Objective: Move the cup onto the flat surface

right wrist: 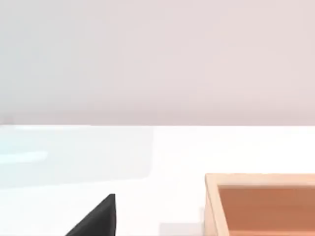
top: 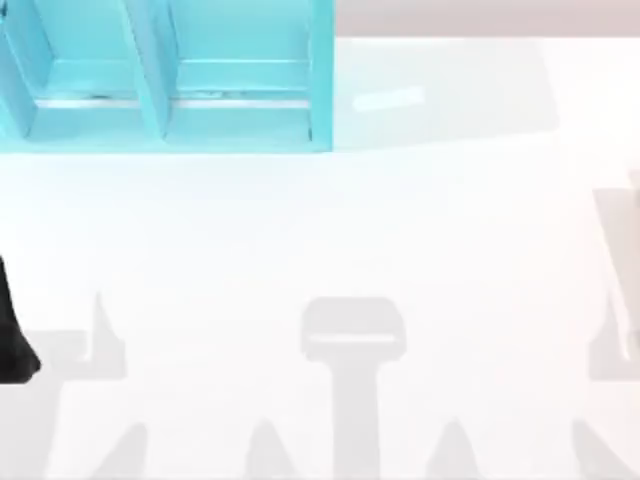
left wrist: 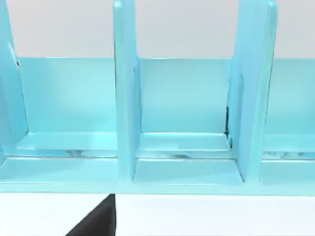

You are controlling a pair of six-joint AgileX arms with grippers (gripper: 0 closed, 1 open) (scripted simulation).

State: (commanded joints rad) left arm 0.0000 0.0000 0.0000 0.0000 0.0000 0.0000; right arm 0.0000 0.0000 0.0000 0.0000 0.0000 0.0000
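From where I stand, the coming move turns on which way the cup lies from either arm, and that is what I cannot settle: I cannot tell where the cup is. The likeliest place, by my guess, is somewhere on the teal shelf [top: 165, 70].

The teal shelf stands at the far left of the white counter [top: 330, 230], with upright dividers [left wrist: 125, 93] splitting it into open compartments. The left arm [top: 14, 335] hangs at the counter's left edge, on the same side as the shelf. Its wrist camera looks straight into the compartments, which are close in front of it, and the ones it looks into have bare floors. A dark tip [left wrist: 96, 221] juts in at the edge of that view. It gives no clue to the left jaws, so whether they are spread or pressed together I cannot say.

The right arm's camera looks across open counter toward the wall, with a wooden tray [right wrist: 211, 206] close beside it. A similar dark tip [right wrist: 96, 221] pokes in there, and I cannot tell the state of the right jaws either.

If the cup is on the shelf, I judge the left arm nearer and already facing it. The wooden tray, on the right arm's side, may be the flat surface meant.
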